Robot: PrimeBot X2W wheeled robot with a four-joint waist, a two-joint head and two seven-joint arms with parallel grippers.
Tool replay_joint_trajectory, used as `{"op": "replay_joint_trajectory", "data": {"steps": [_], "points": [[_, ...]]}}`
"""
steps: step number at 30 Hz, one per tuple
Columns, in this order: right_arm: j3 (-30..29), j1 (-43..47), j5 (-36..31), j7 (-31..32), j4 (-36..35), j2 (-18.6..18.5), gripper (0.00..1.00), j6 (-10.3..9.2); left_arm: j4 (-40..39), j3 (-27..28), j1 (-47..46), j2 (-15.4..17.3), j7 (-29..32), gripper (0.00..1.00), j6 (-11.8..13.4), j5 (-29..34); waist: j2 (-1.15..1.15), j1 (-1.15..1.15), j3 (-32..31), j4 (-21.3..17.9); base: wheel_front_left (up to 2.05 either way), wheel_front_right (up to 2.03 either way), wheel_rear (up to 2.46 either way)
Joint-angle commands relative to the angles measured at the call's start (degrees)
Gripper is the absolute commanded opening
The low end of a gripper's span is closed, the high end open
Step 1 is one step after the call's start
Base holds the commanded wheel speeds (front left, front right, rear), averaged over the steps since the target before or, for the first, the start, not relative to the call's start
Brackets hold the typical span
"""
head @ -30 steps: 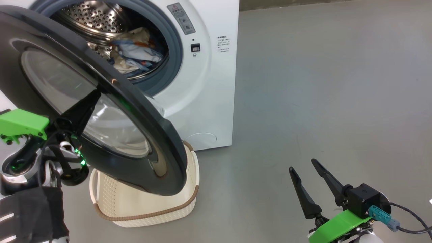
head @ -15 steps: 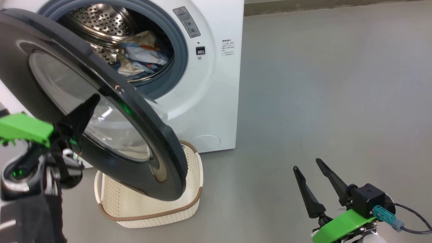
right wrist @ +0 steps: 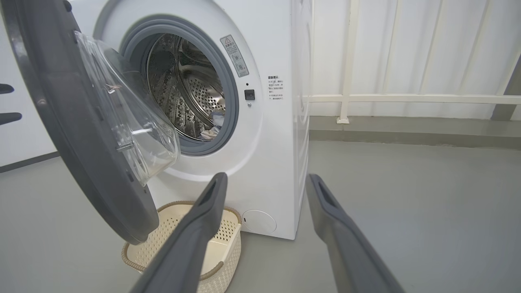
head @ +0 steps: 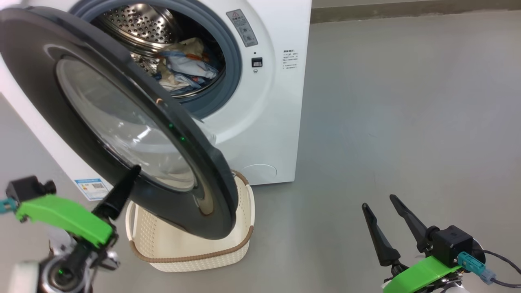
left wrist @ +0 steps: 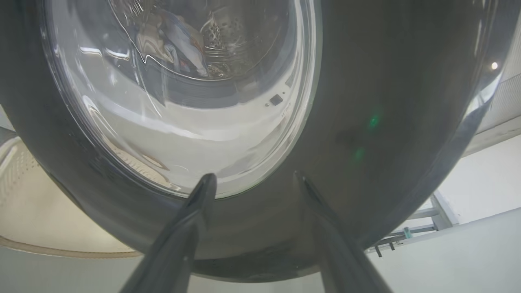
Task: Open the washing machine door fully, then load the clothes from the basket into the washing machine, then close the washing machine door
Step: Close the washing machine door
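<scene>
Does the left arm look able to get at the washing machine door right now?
Likely yes: the left end effector stands open right at the lower rim of the washing machine door, with nothing between them.

The large round black door is glossy plastic around smooth clear glass; the perforated drum inside is shiny steel. The small cream basket is matt perforated plastic with a brown woven-look rim.
</scene>
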Motion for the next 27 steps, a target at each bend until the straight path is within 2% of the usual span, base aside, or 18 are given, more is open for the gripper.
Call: {"op": "replay_joint_trajectory", "data": {"steps": [1,6,11,18,20,22,27], "points": [[1.15,-0.08,-0.18,-0.28,-1.56,-0.43,1.00,0.08,-2.40,0.90,-0.29,2.29,-1.87,1.00,-0.93,2.24,0.00,0.00,-0.13,0.24,0.00,0.00,0.00],[1.00,0.37,-0.30,-0.28,-1.67,-0.68,1.00,0.08,-2.27,-3.19,3.49,2.40,-11.77,1.00,-2.02,8.69,0.00,0.00,-0.33,0.70,0.00,0.00,0.00],[0.66,0.63,-0.37,-0.28,-1.83,-0.86,1.00,0.08,-0.33,-9.14,6.60,5.02,-23.82,1.00,-2.12,14.49,0.00,0.00,-0.17,0.84,0.00,0.00,0.00],[-0.48,1.60,-0.51,-0.28,-1.94,-1.10,1.00,0.08,7.20,-15.09,8.68,8.10,-41.39,1.00,-2.13,19.43,0.00,0.00,-0.34,1.15,0.00,0.00,0.00],[-0.86,1.94,-0.61,-0.28,-1.92,-1.27,1.00,0.08,10.47,-16.42,8.99,8.93,-44.47,1.00,-2.13,22.86,0.00,0.00,-0.41,1.23,0.00,0.00,0.00],[-1.09,2.09,-0.66,-0.28,-1.97,-1.33,1.00,0.08,11.53,-15.83,9.45,8.21,-45.05,1.00,-2.13,24.03,0.00,0.00,-0.40,1.21,0.00,0.00,0.00],[-1.84,2.69,-0.83,-0.28,-2.17,-1.20,1.00,0.08,7.74,-10.57,12.16,5.59,-45.17,1.00,-2.14,30.24,0.00,0.00,-0.26,1.32,0.00,0.00,0.00]]}}
